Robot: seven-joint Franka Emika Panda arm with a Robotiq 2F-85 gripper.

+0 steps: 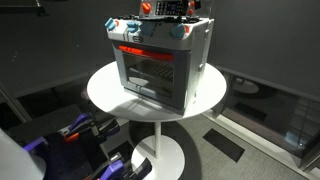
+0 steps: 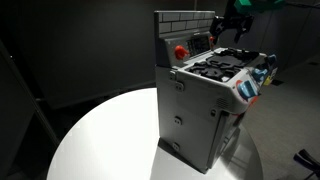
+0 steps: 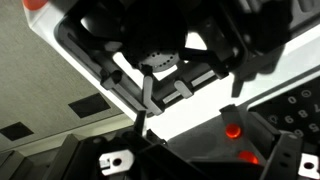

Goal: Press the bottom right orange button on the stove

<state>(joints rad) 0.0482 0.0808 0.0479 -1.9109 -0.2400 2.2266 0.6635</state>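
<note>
- we see one stove [image 1: 160,65] standing on one round white tabletop [image 1: 105,92], directly beneath the gripper [image 2: 226,27].
- the gripper hangs over the rear of the cooktop; we cannot tell how wide its jaws stand.
- in the wrist view, two orange-red buttons [image 3: 232,129] glow near the gripper.

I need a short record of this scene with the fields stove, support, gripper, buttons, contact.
stove: silver-grey toy oven, glass door, orange-red door handle
support: round white table
gripper: above the top of the stove
buttons: two glowing orange ones in the wrist view
contact: cannot tell if any button is touched
</note>
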